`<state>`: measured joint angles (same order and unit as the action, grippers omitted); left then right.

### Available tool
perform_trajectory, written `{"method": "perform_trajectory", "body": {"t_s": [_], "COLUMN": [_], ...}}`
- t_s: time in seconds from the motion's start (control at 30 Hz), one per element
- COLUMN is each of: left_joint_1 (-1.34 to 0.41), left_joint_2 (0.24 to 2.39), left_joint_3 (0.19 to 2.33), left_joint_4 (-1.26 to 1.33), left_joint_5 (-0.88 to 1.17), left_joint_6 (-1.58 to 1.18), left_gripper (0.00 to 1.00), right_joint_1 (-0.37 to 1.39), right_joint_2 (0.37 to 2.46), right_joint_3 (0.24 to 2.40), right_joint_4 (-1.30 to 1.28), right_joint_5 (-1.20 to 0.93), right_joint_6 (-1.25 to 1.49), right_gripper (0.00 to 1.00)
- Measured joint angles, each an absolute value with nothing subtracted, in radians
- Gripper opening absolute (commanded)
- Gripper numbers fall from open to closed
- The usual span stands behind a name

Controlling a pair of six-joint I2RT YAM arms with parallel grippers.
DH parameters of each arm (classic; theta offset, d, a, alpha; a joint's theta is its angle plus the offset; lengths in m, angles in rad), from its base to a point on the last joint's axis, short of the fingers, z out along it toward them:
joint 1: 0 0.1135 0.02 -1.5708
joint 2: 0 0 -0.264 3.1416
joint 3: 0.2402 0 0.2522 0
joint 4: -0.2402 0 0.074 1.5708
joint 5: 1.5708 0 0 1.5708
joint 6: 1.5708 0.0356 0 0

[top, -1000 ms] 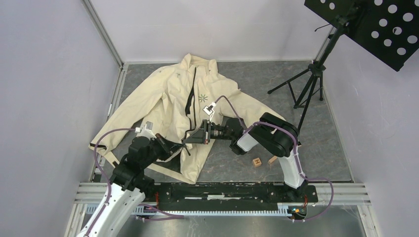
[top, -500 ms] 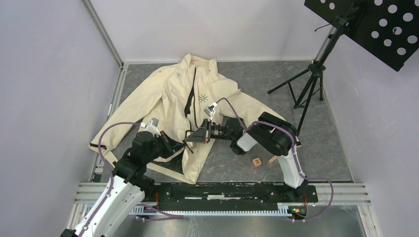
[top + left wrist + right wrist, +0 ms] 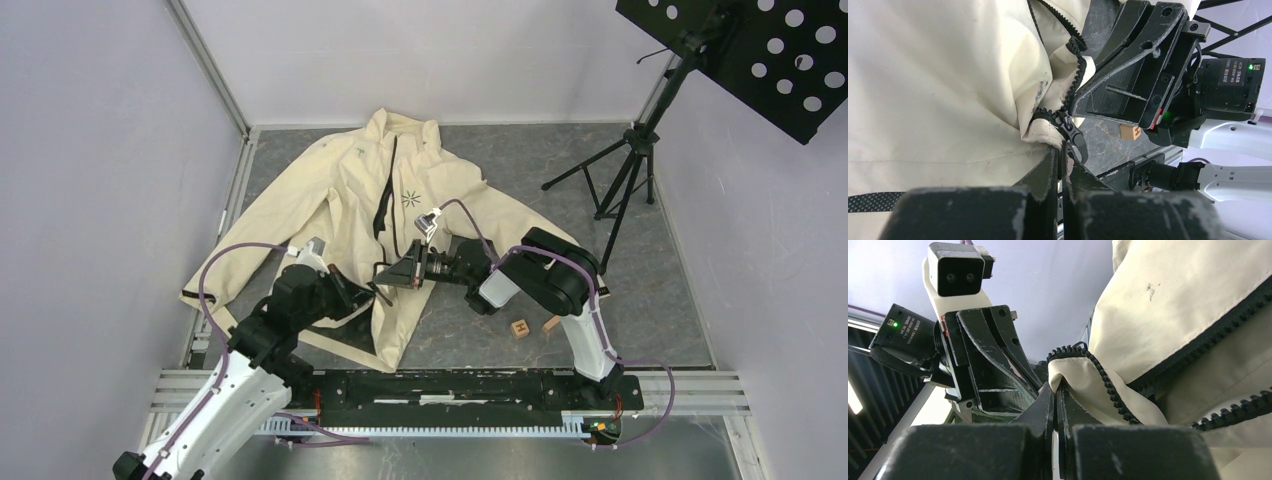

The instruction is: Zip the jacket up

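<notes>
Pale lilac walls close in a grey, marbled worktop [image 3: 560, 160]. A black tripod stand [image 3: 630, 165] carries a perforated black panel [image 3: 770, 60] in the far right corner, and two small wooden blocks [image 3: 520, 328] lie near the right arm [image 3: 545, 275].

The jacket [image 3: 340, 190] lies spread on its back across the left half of the worktop. It is soft cream cloth, rumpled, with the collar toward the far wall and the sleeves splayed out. A dark starburst logo [image 3: 411, 199] sits on the chest. The front is not zipped up yet, and above the hem the two edges part.

Down at the hem, both arms meet tip to tip. The left arm [image 3: 300, 295] has its jaws pressed together on the cream cloth beside the black metal zipper pull [image 3: 1074, 141], which sits at the foot of the coarse black zipper teeth [image 3: 1075, 75]. The right jaws are closed too, pinching the cream flap of the jacket just beside its toothed edge. That flap is puckered and lifted off the worktop.

Compared with a second ago, the left arm's wrist has slid a little further over the jacket and toward the right. The right jaws sit slightly further from the near edge, and the hem between them is drawn up a touch. The rest of the jacket lies as it did.
</notes>
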<state>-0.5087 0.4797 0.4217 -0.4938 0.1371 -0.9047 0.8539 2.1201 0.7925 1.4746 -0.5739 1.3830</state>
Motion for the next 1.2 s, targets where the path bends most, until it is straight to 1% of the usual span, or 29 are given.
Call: {"method": "perform_trajectory", "body": {"t_s": [0.07,0.1,0.17,0.23,0.4,0.5,0.63,0.7,0.73,0.77,0.83,0.87,0.9,1.0,1.1,1.2], "left_joint_1": [-0.513,-0.514,-0.519,-0.531,-0.537,-0.537,-0.540,-0.540,-0.540,-0.540,-0.540,-0.540,-0.540,-0.540,-0.541,-0.541], "left_joint_2": [0.480,0.480,0.480,0.480,0.476,0.472,0.471,0.468,0.468,0.468,0.468,0.468,0.468,0.469,0.469,0.469], "left_joint_3": [0.432,0.440,0.452,0.458,0.458,0.461,0.471,0.477,0.479,0.482,0.482,0.482,0.482,0.487,0.498,0.503], "left_joint_4": [-0.514,-0.529,-0.558,-0.593,-0.657,-0.672,-0.725,-0.740,-0.746,-0.752,-0.759,-0.762,-0.765,-0.777,-0.788,-0.792], "left_joint_5": [0.130,0.130,0.135,0.147,0.165,0.167,0.168,0.169,0.169,0.169,0.171,0.172,0.176,0.188,0.196,0.209], "left_joint_6": [-0.905,-0.905,-0.905,-0.906,-0.921,-0.925,-0.925,-0.925,-0.925,-0.925,-0.925,-0.925,-0.925,-0.925,-0.925,-0.925], "left_gripper": [0.02,0.02,0.02,0.02,0.02,0.02,0.02,0.02,0.02,0.02,0.02,0.02,0.02,0.02,0.02,0.02], "right_joint_1": [0.856,0.857,0.857,0.854,0.836,0.832,0.814,0.807,0.805,0.805,0.808,0.813,0.825,0.914,1.059,1.159], "right_joint_2": [2.122,2.122,2.119,2.109,2.054,1.996,1.855,1.767,1.730,1.684,1.602,1.569,1.533,1.445,1.381,1.339], "right_joint_3": [0.791,0.786,0.767,0.739,0.686,0.641,0.568,0.554,0.554,0.554,0.554,0.554,0.556,0.562,0.538,0.470], "right_joint_4": [1.476,1.478,1.480,1.479,1.477,1.438,1.308,1.185,1.134,1.072,0.964,0.918,0.863,0.709,0.659,0.689], "right_joint_5": [-0.575,-0.576,-0.567,-0.554,-0.552,-0.560,-0.575,-0.576,-0.577,-0.580,-0.587,-0.585,-0.579,-0.486,-0.386,-0.345], "right_joint_6": [1.386,1.386,1.372,1.349,1.283,1.213,1.040,0.916,0.857,0.780,0.632,0.560,0.474,0.167,-0.171,-0.467], "right_gripper": [0.12,0.14,0.21,0.25,0.44,0.49,0.57,0.62,0.71,0.74,0.78,0.82,0.83,0.90,0.92,0.89]}}
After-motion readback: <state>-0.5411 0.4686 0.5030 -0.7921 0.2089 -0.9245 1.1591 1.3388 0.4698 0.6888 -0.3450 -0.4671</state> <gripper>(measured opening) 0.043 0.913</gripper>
